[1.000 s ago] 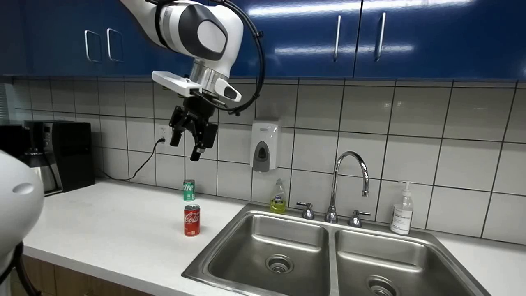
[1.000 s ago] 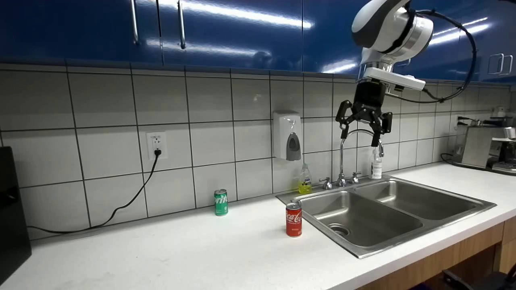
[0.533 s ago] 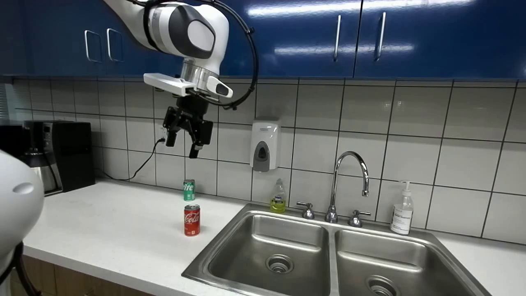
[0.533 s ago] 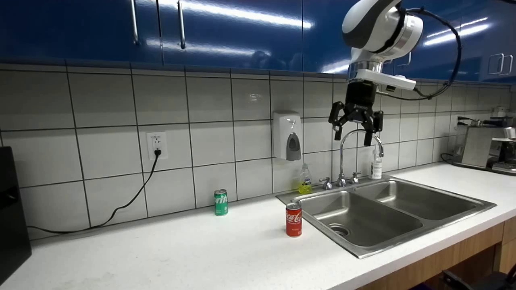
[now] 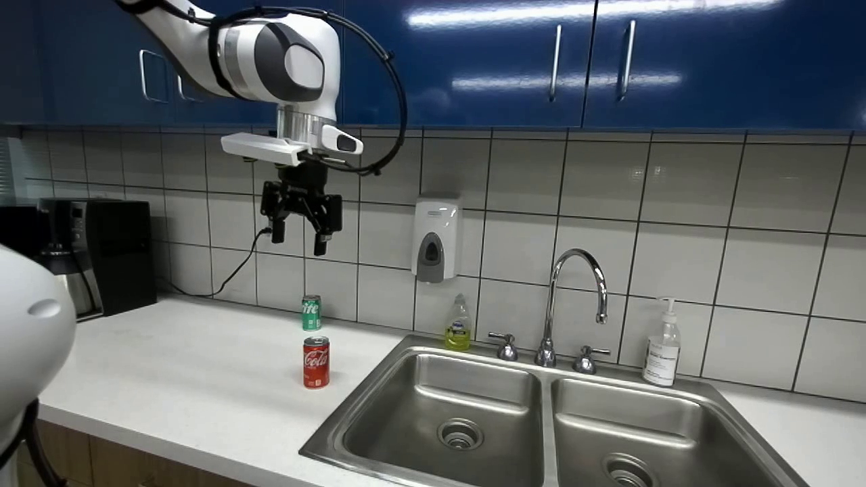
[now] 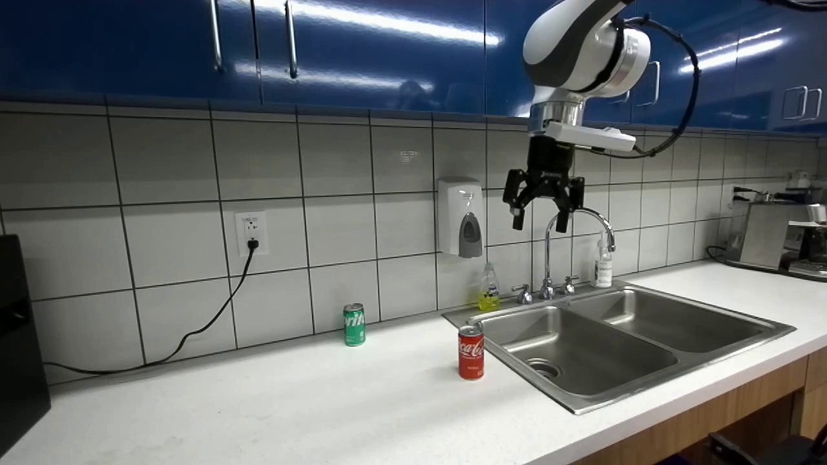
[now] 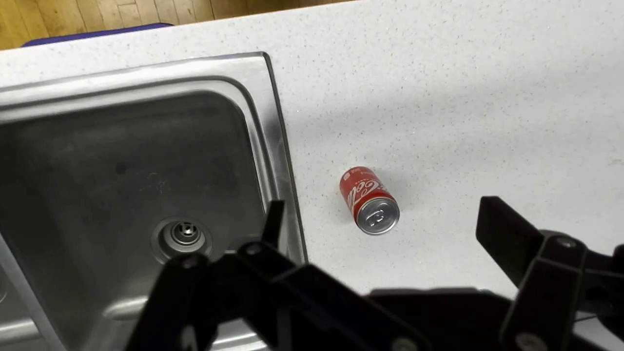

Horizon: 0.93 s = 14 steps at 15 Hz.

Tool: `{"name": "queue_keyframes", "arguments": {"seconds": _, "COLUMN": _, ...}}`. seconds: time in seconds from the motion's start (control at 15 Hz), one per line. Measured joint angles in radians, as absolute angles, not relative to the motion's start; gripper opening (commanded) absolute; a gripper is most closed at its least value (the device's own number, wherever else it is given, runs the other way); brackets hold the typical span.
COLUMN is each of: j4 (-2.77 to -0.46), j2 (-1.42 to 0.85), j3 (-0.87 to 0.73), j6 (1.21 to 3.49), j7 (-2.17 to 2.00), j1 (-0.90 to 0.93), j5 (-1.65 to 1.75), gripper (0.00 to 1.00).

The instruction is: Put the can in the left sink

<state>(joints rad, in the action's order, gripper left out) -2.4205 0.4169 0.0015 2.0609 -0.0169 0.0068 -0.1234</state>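
White counter (image 5: 183, 399) under blue cabinets (image 5: 500, 54). In an exterior view your gripper (image 5: 298, 243) points down, fingers (image 5: 320, 243) apart, nothing between them. The red can (image 5: 316, 364) stands upright on the counter well below, near the left sink (image 5: 460, 402), clear of its rim; the sink's front is partly cut off by the frame. The green can (image 5: 311, 313) is farther back, near the wall (image 5: 609, 176); probably not your target. In an exterior view the fingertips (image 6: 562, 221) sit above and picture-right of the red can; sideways offset reads differently in those two views, so don't trust either alone. The right sink (image 6: 672, 320) hides its drain there. Wrist view is your best reference: the can's lid (image 7: 378, 216) falls between the fingertips, body slanting up-left, which fits a vertical long axis seen off-centre. Likely move: come down a long way, straddle it, recheck centring as you go. Gripper linkage (image 7: 336, 302) blocks part of the left sink; only a sliver of the right one shows. Height above the can is hard to judge.
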Motion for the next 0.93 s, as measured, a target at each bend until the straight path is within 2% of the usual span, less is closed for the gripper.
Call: {"name": "queue_keyframes", "arguments": {"seconds": 0.93, "j4": -2.469, "j2": 0.235, "j3": 0.011, "j6": 2.201, "j7": -0.018, "j1": 0.028, "j5": -0.124, "gripper": 1.00}}
